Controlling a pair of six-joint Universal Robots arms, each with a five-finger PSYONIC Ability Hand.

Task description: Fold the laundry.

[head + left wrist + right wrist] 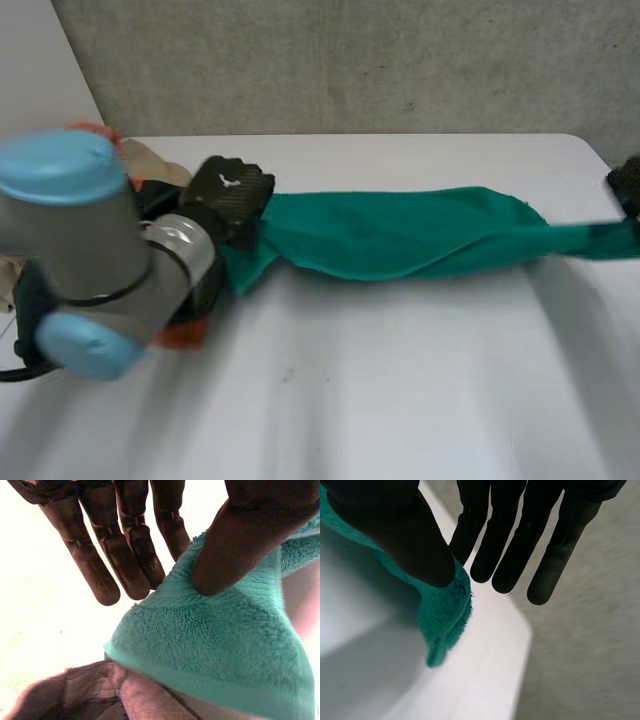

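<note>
Green towel [400, 235] stretched between robot hands [232, 195] [628, 185], ends pinched.

— What lay across the white table [400, 400]?
— A long green towel [400, 235], stretched sideways between the two black hands. It was broad in the middle and narrowed to a strip toward the right.
— Where was the left hand [232, 195]?
— At the towel's left end, back upward, with a corner of cloth hanging just below it. Its grey arm with light-blue caps [90, 250] stood at the near left.
— And the right hand [628, 185]?
— At the table's right edge, where the narrow end met it.
— Anything else?
— A heap of beige and orange laundry [150, 160] lay behind the left arm.
</note>
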